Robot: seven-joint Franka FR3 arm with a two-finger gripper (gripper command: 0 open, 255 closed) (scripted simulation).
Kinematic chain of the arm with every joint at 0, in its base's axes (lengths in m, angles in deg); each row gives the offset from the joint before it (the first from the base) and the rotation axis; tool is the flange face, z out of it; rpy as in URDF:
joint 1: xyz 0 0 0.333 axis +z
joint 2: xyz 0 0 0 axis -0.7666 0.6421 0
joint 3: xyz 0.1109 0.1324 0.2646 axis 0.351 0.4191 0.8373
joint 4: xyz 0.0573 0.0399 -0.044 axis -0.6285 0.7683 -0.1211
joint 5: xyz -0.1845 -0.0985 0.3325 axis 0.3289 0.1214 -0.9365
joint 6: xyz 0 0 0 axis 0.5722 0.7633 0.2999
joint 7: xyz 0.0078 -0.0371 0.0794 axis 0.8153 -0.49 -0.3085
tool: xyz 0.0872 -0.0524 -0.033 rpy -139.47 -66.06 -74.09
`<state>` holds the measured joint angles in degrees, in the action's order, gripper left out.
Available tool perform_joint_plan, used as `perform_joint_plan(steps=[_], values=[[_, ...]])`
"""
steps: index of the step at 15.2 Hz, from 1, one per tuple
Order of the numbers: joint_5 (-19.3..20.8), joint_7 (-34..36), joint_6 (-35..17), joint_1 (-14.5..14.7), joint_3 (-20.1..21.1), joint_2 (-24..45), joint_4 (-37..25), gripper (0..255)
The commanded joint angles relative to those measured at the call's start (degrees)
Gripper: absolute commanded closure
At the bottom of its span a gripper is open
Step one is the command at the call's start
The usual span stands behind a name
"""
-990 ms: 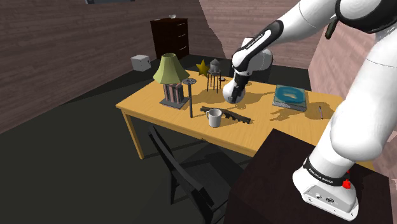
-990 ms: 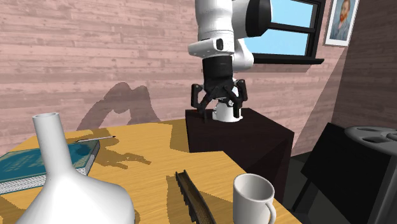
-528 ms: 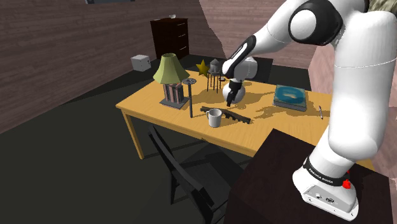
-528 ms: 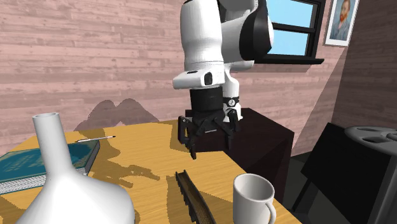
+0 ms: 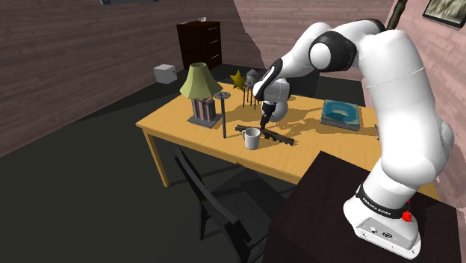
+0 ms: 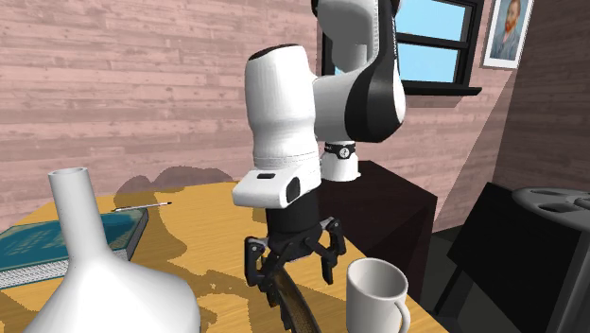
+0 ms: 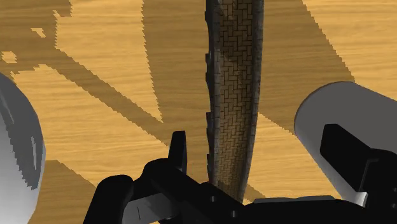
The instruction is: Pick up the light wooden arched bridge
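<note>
Wooden table [image 5: 317, 149] carries bridge [image 5: 273, 137], mug [image 5: 252, 138], lamp [image 5: 199, 93] and book [image 5: 341, 114].

ok so room-wise: the black gripper [image 6: 291, 265] hangs over the dark brick-patterned arched bridge [image 7: 234, 76], fingers spread to either side and not touching it, with bare yellow wooden table [image 7: 114, 83] on both flanks. The tight side is the white handled mug [image 6: 376, 293], just beside the bridge. The white long-necked vase [image 6: 104, 284] stands further off on the other side, so more slack there

Shoulder view overlooks table [image 5: 175, 125]; second faces arm [image 6: 284, 123] closely; both show the bridge [image 5: 280, 139].
</note>
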<state>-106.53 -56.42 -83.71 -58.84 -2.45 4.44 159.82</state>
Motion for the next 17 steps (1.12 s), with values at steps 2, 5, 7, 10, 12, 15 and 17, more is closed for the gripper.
perform_joint_plan(steps=[2, 5, 7, 10, 12, 15, 17], values=[[-0.94, -1.06, -1.23, -0.95, 0.95, 2.77, -1.53, 0], [-1.67, -1.69, -2.47, -1.49, 1.69, 4.71, -2.24, 0], [-2.04, -2.02, -3.1, -1.78, 2.08, 5.75, -2.65, 0], [-2.02, -1.93, -3.1, -1.7, 2.07, 5.69, -2.6, 255], [-2.01, -1.92, -3.08, -1.69, 2.06, 5.69, -2.63, 255], [-2.01, -1.9, -3.09, -1.67, 2.06, 5.69, -2.62, 255], [-2.01, -1.89, -3.08, -1.67, 2.07, 5.7, -2.64, 255]])
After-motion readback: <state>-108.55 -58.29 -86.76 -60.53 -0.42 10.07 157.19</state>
